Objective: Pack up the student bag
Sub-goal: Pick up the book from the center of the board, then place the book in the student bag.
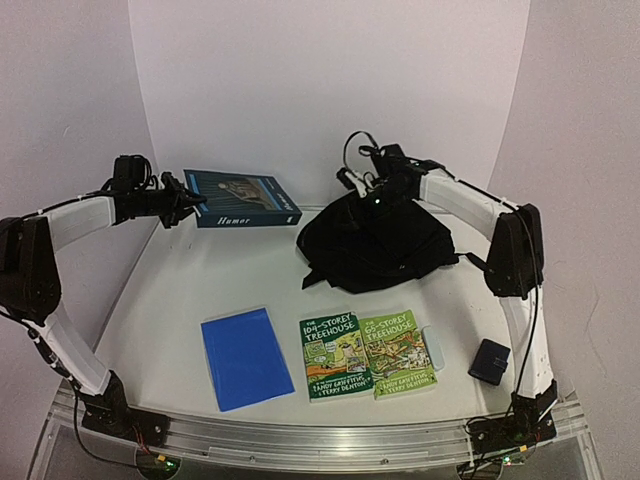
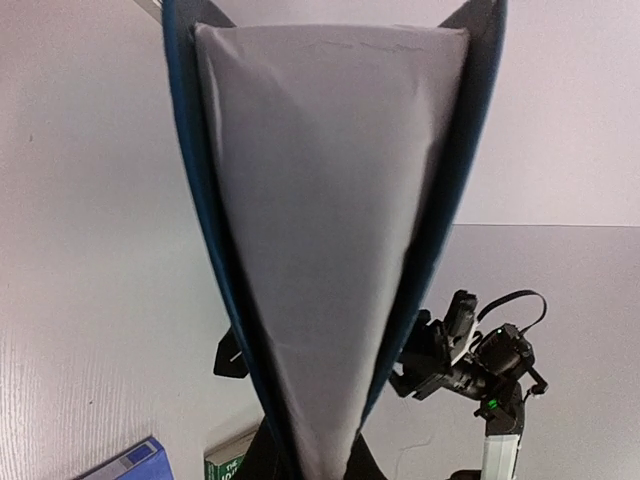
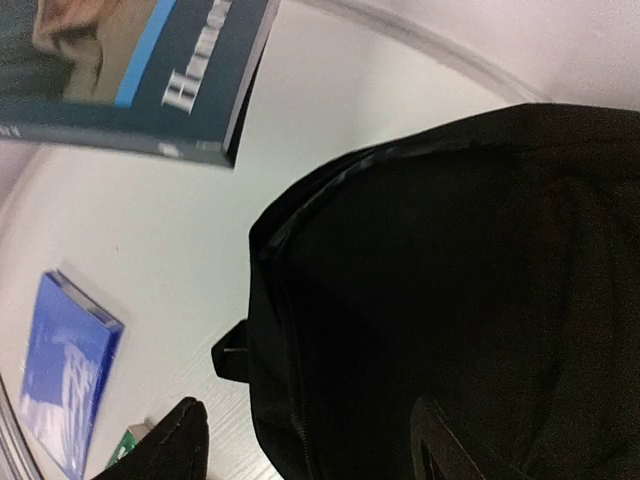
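**Left tool** [image 1: 188, 207]: narrow, clamped on the left edge of the dark-blue book titled "Humor" [image 1: 243, 198]. I see the book held roughly level near the far wall, and it appears lifted off the table [image 1: 200, 285]. In the left wrist view its covers and page block fan out away from the tool.

**Right tool** [image 3: 300, 455]: I read its fingers [image 3: 170, 440] as standing well apart, with nothing held. It hangs over the far edge of the student bag [image 1: 378, 245]. I cannot tell whether a fingertip touches the fabric.

**Student bag:** it lies slumped on the table, right of centre and toward the far side, directly beneath the right tool. In the right wrist view its black fabric fills the space between the fingers. It is well apart from the left tool, to that tool's right. The free end of the held book lies between them, and book and bag do not touch.

**Near edge of the table:** a blue folder [image 1: 245, 358], two green paperbacks [image 1: 368, 352] and a small dark-blue pouch [image 1: 490, 360] all lie apart from both tools.
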You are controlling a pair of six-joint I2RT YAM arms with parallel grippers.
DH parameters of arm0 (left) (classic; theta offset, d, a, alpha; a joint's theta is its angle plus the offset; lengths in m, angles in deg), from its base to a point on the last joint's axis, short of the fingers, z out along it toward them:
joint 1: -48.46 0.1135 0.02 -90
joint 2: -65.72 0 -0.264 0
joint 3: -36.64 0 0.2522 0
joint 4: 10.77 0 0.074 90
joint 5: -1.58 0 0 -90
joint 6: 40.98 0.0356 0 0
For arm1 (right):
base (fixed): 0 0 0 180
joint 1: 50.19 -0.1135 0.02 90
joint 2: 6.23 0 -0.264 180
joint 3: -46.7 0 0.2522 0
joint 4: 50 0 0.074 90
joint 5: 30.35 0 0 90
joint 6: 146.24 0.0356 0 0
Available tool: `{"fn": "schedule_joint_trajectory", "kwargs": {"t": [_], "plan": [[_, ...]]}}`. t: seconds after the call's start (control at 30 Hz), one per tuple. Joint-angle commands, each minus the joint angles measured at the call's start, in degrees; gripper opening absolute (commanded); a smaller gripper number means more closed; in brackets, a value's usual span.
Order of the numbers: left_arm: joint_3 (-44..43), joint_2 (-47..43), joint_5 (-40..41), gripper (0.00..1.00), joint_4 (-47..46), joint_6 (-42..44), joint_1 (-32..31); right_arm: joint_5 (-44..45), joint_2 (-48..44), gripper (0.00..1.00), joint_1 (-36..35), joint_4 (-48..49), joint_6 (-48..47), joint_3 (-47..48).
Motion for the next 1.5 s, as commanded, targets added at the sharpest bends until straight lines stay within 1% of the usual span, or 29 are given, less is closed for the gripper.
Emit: {"fn": "schedule_joint_trajectory", "kwargs": {"t": [0.0,0.2,0.4,0.47,0.53,0.6,0.7,0.77,0.9,1.1,1.2,1.33,1.47], "plan": [[1.22,-5.01,3.17,0.00,0.18,0.86,-0.09,7.73,3.54,0.66,-3.52,-7.81,-14.19,2.44],[3.55,-6.73,4.17,0.00,0.19,0.36,-0.08,12.05,8.54,0.62,-5.44,-7.91,-14.97,8.20],[4.81,-8.22,4.69,0.00,0.88,0.78,-0.09,14.49,12.38,0.52,-5.79,-7.84,-13.51,12.62],[4.99,-8.79,4.95,0.00,1.29,0.96,-0.05,14.83,12.83,0.46,-5.79,-7.60,-13.14,13.00],[4.98,-9.07,5.13,0.00,1.97,1.46,-0.06,15.08,13.08,0.36,-5.84,-7.67,-12.64,13.38],[4.99,-9.27,5.14,0.00,2.44,1.81,-0.07,15.23,12.94,0.20,-5.79,-7.74,-12.24,13.48],[5.17,-9.62,5.12,0.00,2.97,2.10,-0.08,15.33,11.56,0.04,-5.82,-7.80,-11.11,13.72],[5.36,-9.65,4.42,0.00,2.88,2.08,-0.09,15.31,10.31,0.00,-5.84,-7.87,-9.86,14.38],[6.78,-10.28,-0.10,0.00,-0.94,0.78,-0.09,14.55,6.69,0.00,-5.18,-6.75,-4.72,16.16],[8.58,-12.13,-5.64,0.00,-3.66,-0.79,-0.08,10.26,1.25,0.00,-0.93,-0.60,9.96,16.68],[11.25,-12.49,-8.32,0.00,-8.49,-4.52,-0.30,7.01,-0.97,0.00,1.15,2.49,15.85,14.32],[12.41,-11.74,-8.52,0.00,-11.22,-6.04,-1.82,3.31,-4.37,0.00,3.33,10.57,21.55,7.29],[11.24,-8.04,-7.38,0.00,-14.46,-7.32,-4.92,-2.37,-5.34,0.00,4.51,13.62,24.42,6.53]]}}
